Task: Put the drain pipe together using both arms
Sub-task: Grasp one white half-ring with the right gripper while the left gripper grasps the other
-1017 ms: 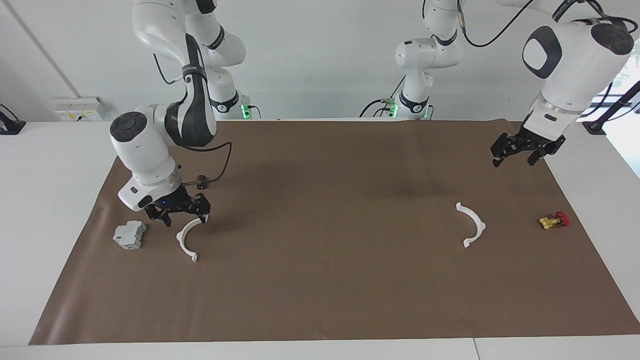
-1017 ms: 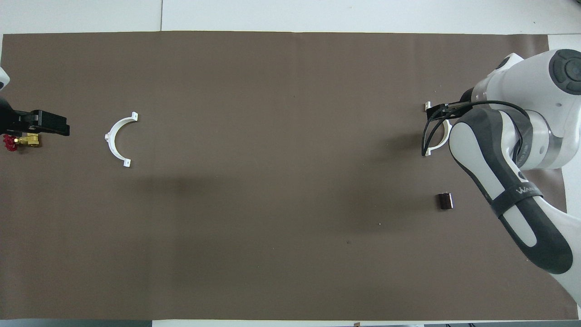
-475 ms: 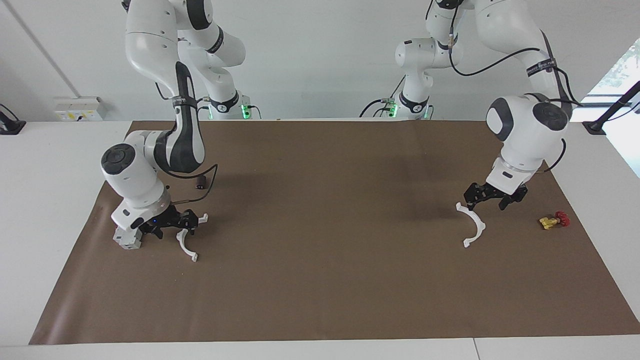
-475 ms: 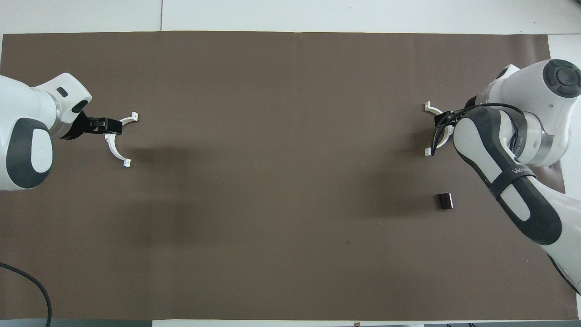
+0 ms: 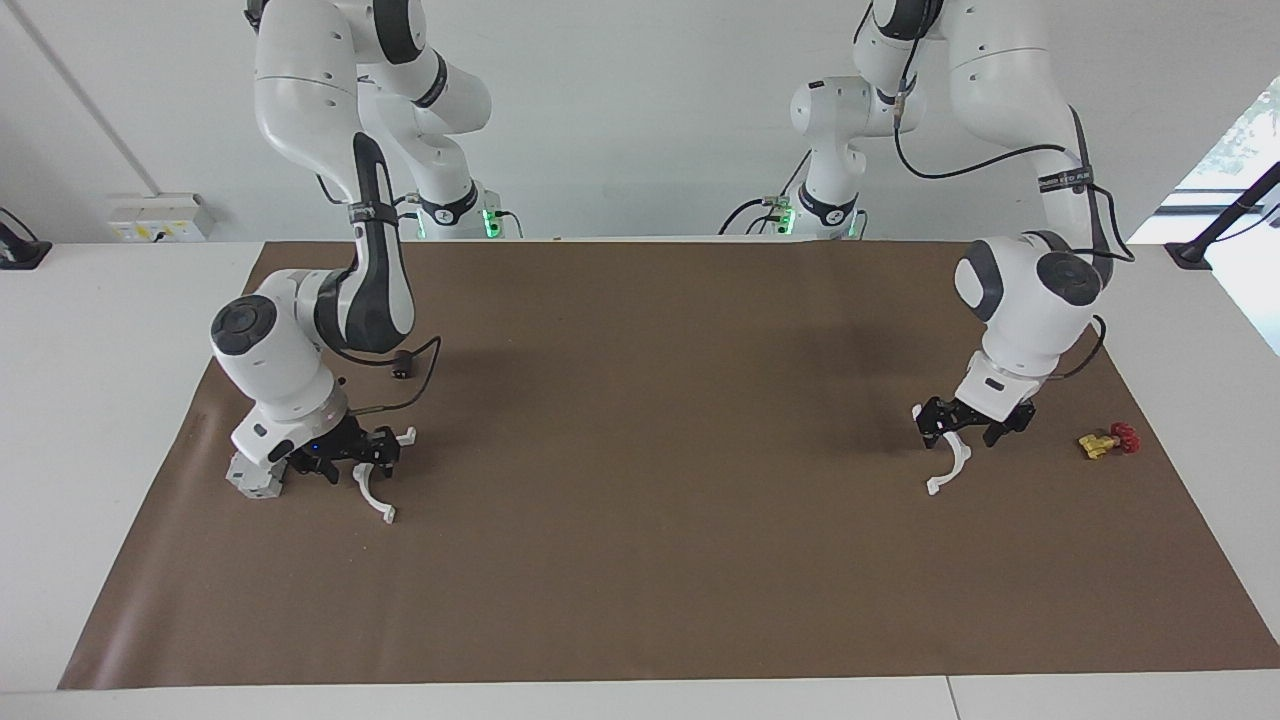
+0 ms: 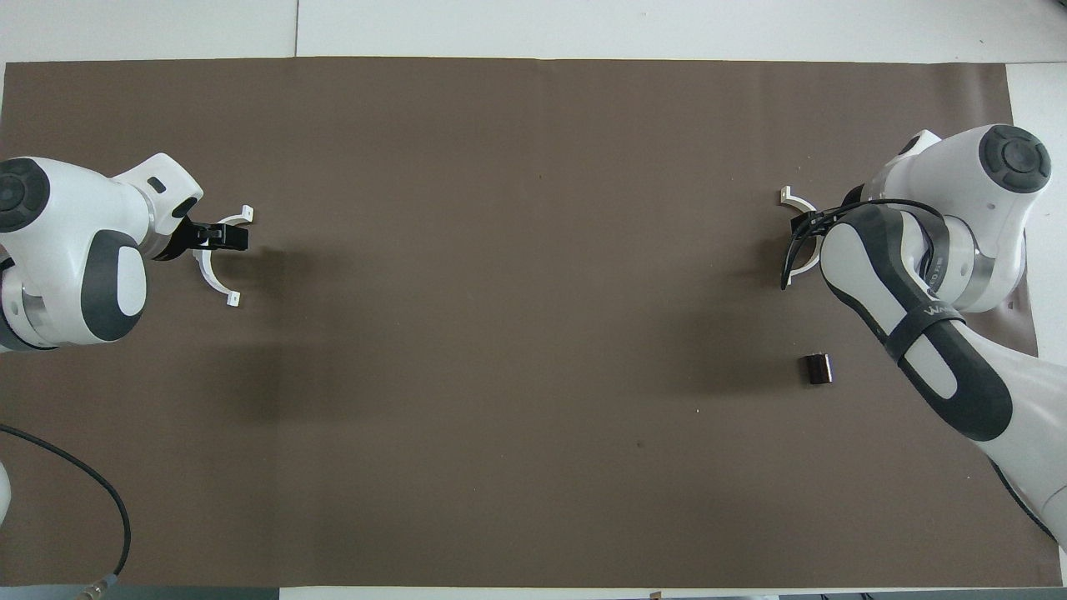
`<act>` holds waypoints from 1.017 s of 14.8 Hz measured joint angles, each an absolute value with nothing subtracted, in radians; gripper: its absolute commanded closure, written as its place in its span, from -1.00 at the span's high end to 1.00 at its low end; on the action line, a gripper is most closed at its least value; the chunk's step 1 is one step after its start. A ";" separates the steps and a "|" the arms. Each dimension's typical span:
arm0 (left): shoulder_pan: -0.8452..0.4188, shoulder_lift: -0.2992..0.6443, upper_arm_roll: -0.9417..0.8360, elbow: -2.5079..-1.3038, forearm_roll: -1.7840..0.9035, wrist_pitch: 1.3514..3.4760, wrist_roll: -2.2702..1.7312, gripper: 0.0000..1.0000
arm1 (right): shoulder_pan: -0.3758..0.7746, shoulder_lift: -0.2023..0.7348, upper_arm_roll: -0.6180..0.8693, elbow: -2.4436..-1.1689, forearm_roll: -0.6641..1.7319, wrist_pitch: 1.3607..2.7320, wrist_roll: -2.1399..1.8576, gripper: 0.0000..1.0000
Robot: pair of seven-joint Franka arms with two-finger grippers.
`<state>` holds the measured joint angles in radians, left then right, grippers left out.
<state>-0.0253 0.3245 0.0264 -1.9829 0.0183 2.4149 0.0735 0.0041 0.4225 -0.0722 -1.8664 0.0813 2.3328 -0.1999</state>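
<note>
White half-rings [image 5: 375, 478]: both arms now lower.

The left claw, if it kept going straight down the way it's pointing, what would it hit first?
Most likely the white half-ring directly under the left claw, then the brown mat. The claw looks right down on the ring's arc, though actual contact is hard to judge.

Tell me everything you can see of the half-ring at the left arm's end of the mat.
The half-ring is a thin white plastic-looking arc with small tabs at its ends, lying flat on the brown mat. The left claw is down on its middle, covering part of the arc. Whether the claw has closed on it cannot be told.
</note>
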 measured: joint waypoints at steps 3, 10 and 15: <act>-0.010 0.329 0.027 -1.983 0.018 2.417 0.077 0.83 | 0.004 0.422 -0.072 -1.871 0.081 2.338 -0.200 0.23; 0.007 0.329 0.027 -1.986 0.018 2.416 0.080 -0.75 | 0.004 0.420 -0.073 -1.900 0.081 2.382 -0.215 -0.52; 0.007 0.329 0.027 -1.990 0.018 2.441 0.094 -1.00 | 0.002 0.416 -0.073 -1.899 0.082 2.379 -0.224 -1.00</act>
